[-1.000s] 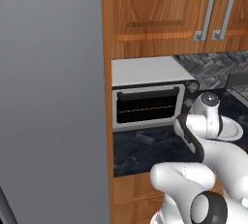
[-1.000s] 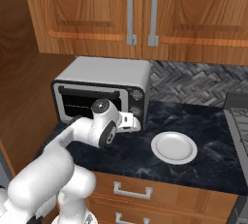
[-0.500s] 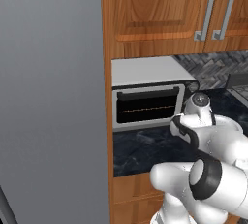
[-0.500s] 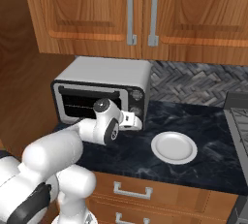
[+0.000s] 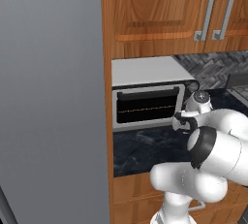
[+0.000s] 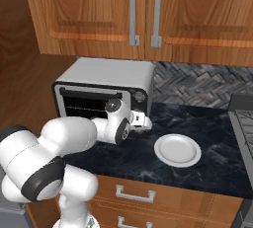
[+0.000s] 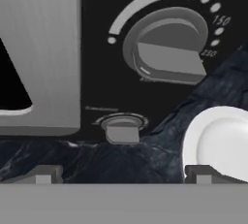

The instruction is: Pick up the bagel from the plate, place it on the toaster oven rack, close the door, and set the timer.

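Note:
The toaster oven (image 5: 145, 75) (image 6: 111, 76) stands on the dark counter with its door (image 5: 147, 107) (image 6: 89, 104) shut. My gripper (image 5: 180, 121) (image 6: 144, 122) (image 7: 123, 177) is open and empty. It hovers low in front of the oven's knob column, close to it. A large dial knob (image 7: 167, 56) fills the upper hand view, with a small knob (image 7: 121, 127) just below it. The white plate (image 6: 178, 149) (image 7: 218, 143) lies bare on the counter to the right of the oven. The bagel is hidden. Behind the dark glass I cannot make out the rack.
Wooden wall cabinets (image 6: 143, 10) hang above the oven. A tall grey panel (image 5: 48, 97) closes off the oven's left side. A stove edge (image 6: 244, 123) sits at the far right. Drawer fronts (image 6: 133, 195) run below the counter edge.
The arm's elbow has swung up and towards the cameras. The gripper has stayed near the knob column, shifting only slightly, and remains open.

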